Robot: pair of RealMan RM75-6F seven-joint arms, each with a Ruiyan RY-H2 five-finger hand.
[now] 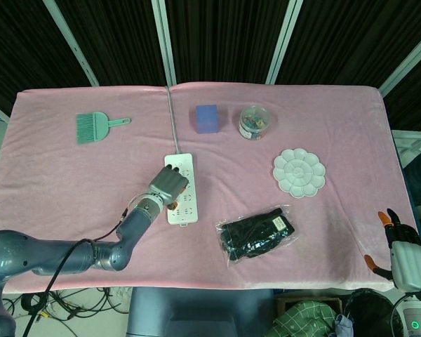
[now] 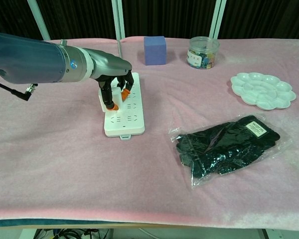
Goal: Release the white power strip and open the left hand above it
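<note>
Left hand above white power strip, fingers apart, bagged gloves labelled "warm".

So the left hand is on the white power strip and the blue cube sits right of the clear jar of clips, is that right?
Not quite. The left hand is on the white power strip, but the blue cube sits left of the clear jar of clips, as the chest view shows.

The pink cloth surface holds a green brush to the left of the long white plastic power strip. To its right lies a clear bag of black gloves, near it. A blue block stands behind.
</note>
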